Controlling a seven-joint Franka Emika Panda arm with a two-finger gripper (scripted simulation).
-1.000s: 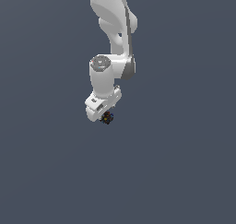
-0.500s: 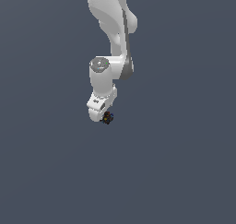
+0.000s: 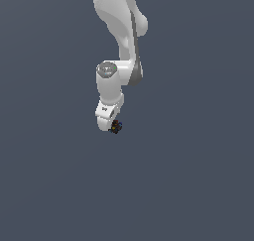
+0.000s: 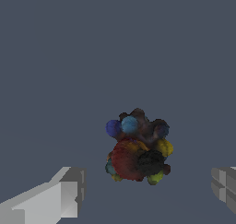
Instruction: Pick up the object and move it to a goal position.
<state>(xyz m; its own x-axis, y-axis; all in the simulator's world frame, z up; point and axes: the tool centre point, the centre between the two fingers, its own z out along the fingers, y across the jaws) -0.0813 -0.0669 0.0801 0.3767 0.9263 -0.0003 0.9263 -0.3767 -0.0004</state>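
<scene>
Exterior view: the white arm [image 3: 120, 41] descends from the top edge. The gripper [image 3: 112, 126] points downward, and the object [image 3: 116, 127], a tiny dark lump, sits at its tip.

Wrist view: the object [image 4: 137, 148], a dark cluster with blue, red, yellow and green bumps, lies between the two fingers [image 4: 55, 196]. The fingers are spread, with clear gaps on both sides of the object.

One white robot arm [image 3: 120, 41], one pincer [image 3: 113, 127] with two fingers [image 4: 60, 195], one dark multicoloured object [image 4: 138, 150], one grey background [image 3: 198, 175]
</scene>
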